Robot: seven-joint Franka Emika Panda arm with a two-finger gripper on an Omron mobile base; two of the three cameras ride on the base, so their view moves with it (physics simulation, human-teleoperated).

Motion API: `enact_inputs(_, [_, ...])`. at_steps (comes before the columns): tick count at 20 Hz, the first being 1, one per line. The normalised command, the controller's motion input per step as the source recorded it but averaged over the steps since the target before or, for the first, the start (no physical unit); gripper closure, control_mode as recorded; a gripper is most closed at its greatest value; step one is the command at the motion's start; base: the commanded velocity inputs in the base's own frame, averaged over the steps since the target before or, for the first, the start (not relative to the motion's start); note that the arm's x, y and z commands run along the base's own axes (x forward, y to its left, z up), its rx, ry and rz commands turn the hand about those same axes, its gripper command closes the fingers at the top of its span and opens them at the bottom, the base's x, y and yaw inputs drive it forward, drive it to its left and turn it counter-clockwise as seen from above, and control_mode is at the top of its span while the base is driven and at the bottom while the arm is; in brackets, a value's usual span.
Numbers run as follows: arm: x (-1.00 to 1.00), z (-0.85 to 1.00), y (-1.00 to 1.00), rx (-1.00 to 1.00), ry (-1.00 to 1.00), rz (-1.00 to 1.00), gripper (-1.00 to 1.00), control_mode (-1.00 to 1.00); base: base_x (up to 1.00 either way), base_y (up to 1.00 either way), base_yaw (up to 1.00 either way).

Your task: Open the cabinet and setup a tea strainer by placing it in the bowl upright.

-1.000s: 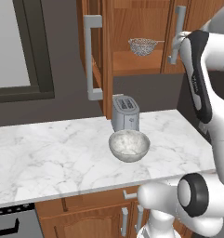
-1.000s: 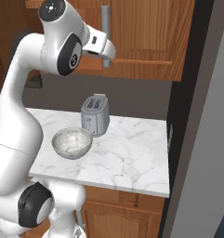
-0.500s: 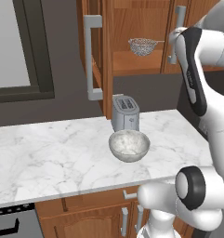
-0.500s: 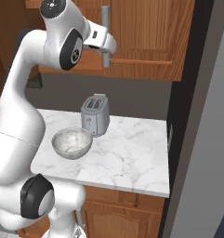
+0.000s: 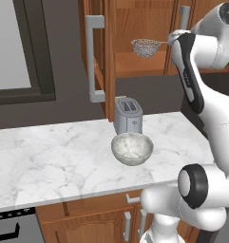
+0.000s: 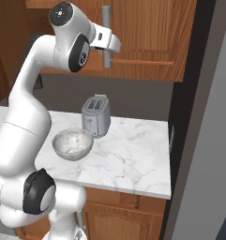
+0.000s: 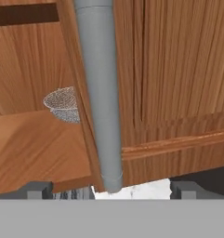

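Observation:
The cabinet (image 5: pixel 135 23) has its left door (image 5: pixel 110 57) swung out toward me. On its inner shelf rests the tea strainer (image 5: pixel 145 47), whose mesh basket also shows past the right door's edge (image 7: pixel 62 104). My gripper (image 7: pixel 112 189) is open, with the right door's grey bar handle (image 7: pixel 102 93) running between its widely spread fingers; it sits at that handle (image 6: pixel 106 28) up high. The right door is closed. The bowl (image 5: pixel 131 148) stands empty on the marble counter (image 5: pixel 49 161), just in front of the toaster (image 5: pixel 128 115).
A dark-framed window (image 5: pixel 35 71) fills the wall at left. A tall dark panel (image 6: pixel 199 140) bounds the counter on the right, close to the counter's end (image 6: pixel 168 164). Lower wooden cabinets (image 5: pixel 87 218) run under the counter. My own arm (image 5: pixel 196 85) crosses in front of the right door.
My hand has edged a little forward, toward the right door and its handle. The jaws stayed wide apart. Strainer, bowl and toaster have not moved.

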Motion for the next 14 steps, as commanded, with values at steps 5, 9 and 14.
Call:
enact_inputs(5, [0.43, 0.0, -0.18, 0.0, 0.0, 0.0, -1.0, -1.0, 0.0, 0.0, 0.0])
enact_inputs(9, [0.35, 0.0, -0.02, 0.0, 0.0, 0.0, -1.0, -1.0, 0.0, 0.0, 0.0])
enact_inputs(14, [0.32, -0.02, 0.0, 0.0, 0.0, 0.0, -1.0, -1.0, 0.0, 0.0, 0.0])
